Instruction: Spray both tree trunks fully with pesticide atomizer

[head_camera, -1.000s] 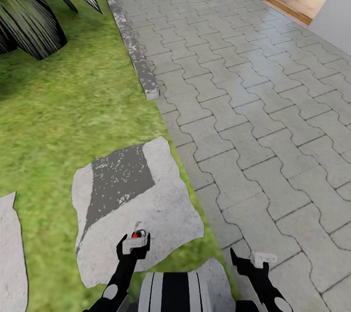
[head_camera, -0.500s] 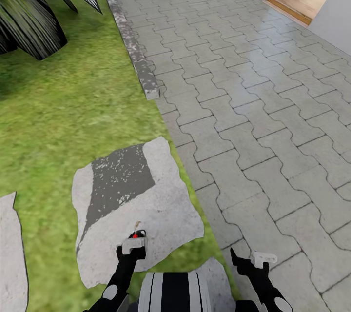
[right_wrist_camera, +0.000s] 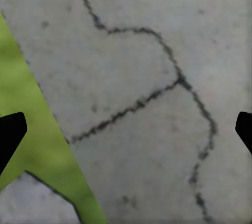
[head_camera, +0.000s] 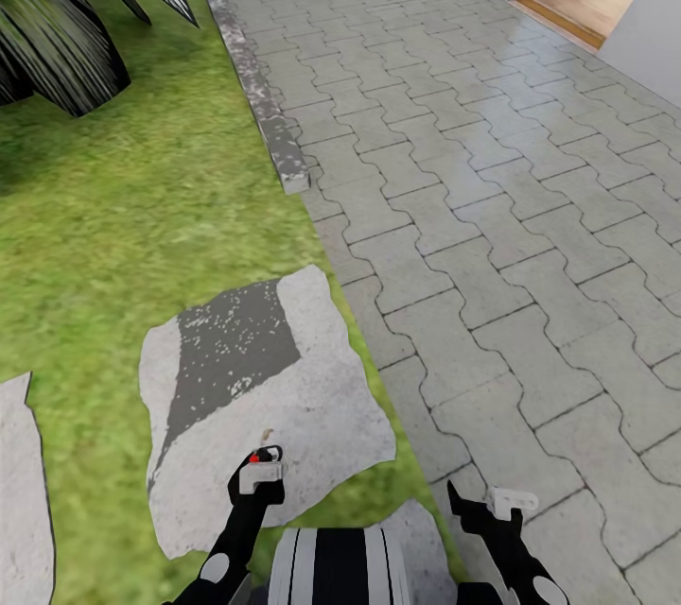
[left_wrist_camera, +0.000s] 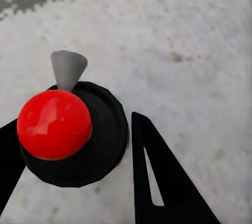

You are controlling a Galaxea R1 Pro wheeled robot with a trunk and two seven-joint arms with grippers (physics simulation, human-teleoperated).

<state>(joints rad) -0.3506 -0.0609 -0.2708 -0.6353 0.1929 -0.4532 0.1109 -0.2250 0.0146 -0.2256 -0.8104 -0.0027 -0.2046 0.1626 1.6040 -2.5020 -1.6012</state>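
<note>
— Where did the pesticide atomizer [left_wrist_camera: 73, 135] sit against the left gripper [head_camera: 257, 475]?

— Right between its fingers [left_wrist_camera: 157, 177]. In the left wrist view the round dark cap with its red top stood in the gap, one dark finger just beside it on one side and the edge of the other showing at the far side. The grey nozzle pointed away from the wrist, out along the fingers.

— And its long axis?

— I judged it upright: the camera looked straight down on the cap, so the bottle's length ran toward the stepping stone [head_camera: 312, 416] below, and the body under the cap was hidden.

— Were the fingers closed on it?

— Narrow, close around the cap, but whether they actually pressed it I couldn't tell. In the head view only a red dot and a dark rim showed at the fingertips, over the stone's near edge.

— Which arm was nearer?

— The left, plainly. The right gripper [head_camera: 501, 498] hung well apart over the paving [head_camera: 492, 236], fingers wide, only their tips at the frame's sides with pavers and a wedge of grass [head_camera: 123, 208] beneath.

— Anything inside the bottle?

— Couldn't see; the cap covered it. No white specks showed.

— The trees?

— A dark palm [head_camera: 57, 28] stood at the lawn's far left corner; I saw no thick trunk.
</note>
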